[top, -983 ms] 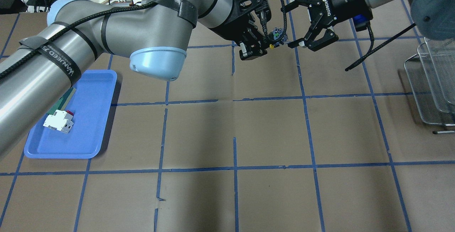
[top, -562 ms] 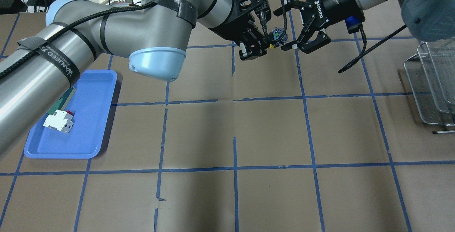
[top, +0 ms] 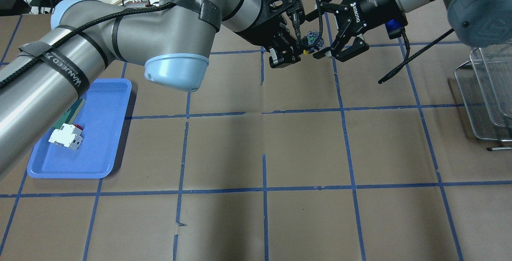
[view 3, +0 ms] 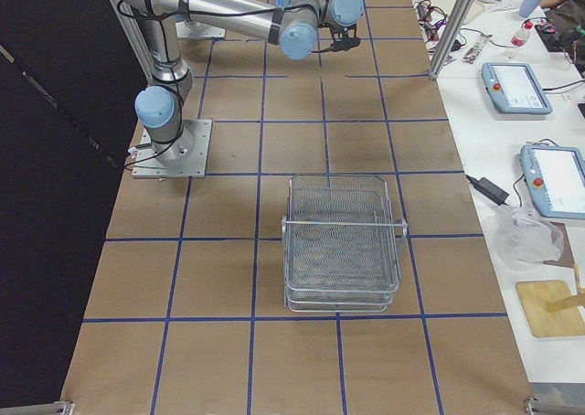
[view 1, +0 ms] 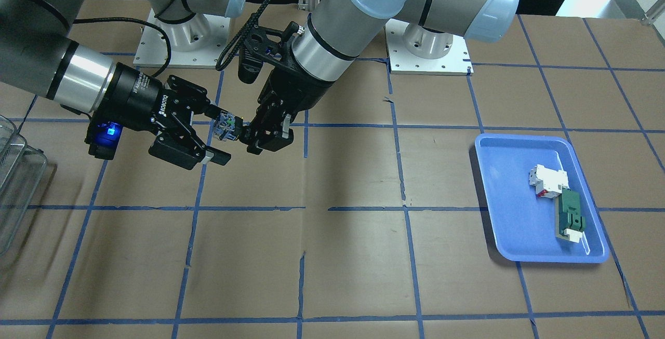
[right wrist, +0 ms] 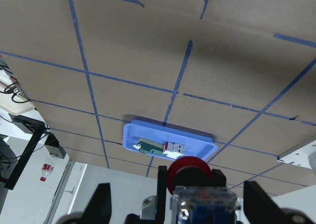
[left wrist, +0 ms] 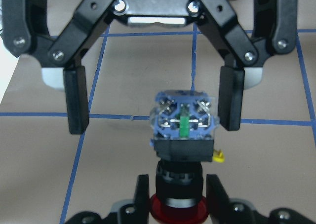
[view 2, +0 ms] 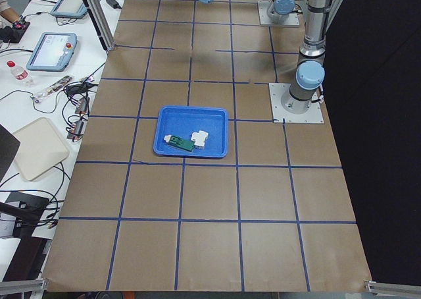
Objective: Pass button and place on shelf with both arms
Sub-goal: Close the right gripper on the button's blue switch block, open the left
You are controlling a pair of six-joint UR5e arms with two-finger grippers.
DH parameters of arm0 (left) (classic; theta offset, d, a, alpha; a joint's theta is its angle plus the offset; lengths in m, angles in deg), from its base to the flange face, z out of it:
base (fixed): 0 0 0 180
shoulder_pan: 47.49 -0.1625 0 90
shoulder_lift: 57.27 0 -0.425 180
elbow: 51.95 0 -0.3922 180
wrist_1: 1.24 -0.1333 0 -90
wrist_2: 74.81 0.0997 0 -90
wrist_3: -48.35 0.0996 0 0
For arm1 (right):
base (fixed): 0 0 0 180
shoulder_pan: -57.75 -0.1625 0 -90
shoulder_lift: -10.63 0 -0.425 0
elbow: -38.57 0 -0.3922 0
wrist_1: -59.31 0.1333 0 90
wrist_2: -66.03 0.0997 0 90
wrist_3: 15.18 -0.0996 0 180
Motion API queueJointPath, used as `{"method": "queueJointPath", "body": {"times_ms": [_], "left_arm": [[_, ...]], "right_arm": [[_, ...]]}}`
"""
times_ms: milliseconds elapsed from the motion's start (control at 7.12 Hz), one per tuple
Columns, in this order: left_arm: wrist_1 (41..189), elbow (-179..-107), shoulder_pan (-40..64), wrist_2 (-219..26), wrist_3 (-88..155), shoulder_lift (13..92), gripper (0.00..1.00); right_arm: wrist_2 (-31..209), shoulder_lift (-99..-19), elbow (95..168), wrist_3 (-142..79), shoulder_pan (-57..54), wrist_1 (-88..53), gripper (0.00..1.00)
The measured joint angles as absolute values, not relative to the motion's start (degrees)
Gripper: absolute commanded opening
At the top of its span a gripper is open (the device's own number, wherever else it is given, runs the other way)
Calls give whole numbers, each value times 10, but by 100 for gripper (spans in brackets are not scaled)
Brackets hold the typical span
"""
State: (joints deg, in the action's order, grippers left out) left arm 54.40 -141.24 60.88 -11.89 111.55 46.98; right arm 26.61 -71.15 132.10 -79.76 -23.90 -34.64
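My left gripper (top: pixel 298 49) is shut on the button (top: pixel 311 39) and holds it in the air over the table's far middle. In the left wrist view the left fingers (left wrist: pixel 142 194) clamp the black body just above the red cap, and the multicoloured terminal end (left wrist: pixel 183 121) points away. My right gripper (top: pixel 316 33) is open, with a finger on each side of that terminal end, not closed on it. In the front view the button (view 1: pixel 226 126) sits between my right gripper (view 1: pixel 221 135) and my left gripper (view 1: pixel 249 134). The shelf (view 3: pixel 343 179) stands far right (top: pixel 466 101).
A blue tray (top: pixel 100 149) at the left holds a white block with red marks (top: pixel 64 137) and a green flat part (top: pixel 70 113). The table is brown paper with blue tape lines. A loose black cable (top: pixel 412 57) hangs from my right wrist.
My right gripper has moved left towards the left gripper, and its open fingers now stand on both sides of the button's terminal end. The left gripper and the button have stayed in place.
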Motion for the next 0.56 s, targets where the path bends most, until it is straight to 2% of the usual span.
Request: {"method": "queueJointPath", "body": {"times_ms": [281, 562], "left_arm": [[544, -1412, 609, -119, 1115, 471, 0], [544, -1412, 609, -119, 1116, 471, 0]], "right_arm": [[267, -712, 1322, -797, -239, -342, 13], [268, -714, 1321, -797, -239, -341, 3]]}}
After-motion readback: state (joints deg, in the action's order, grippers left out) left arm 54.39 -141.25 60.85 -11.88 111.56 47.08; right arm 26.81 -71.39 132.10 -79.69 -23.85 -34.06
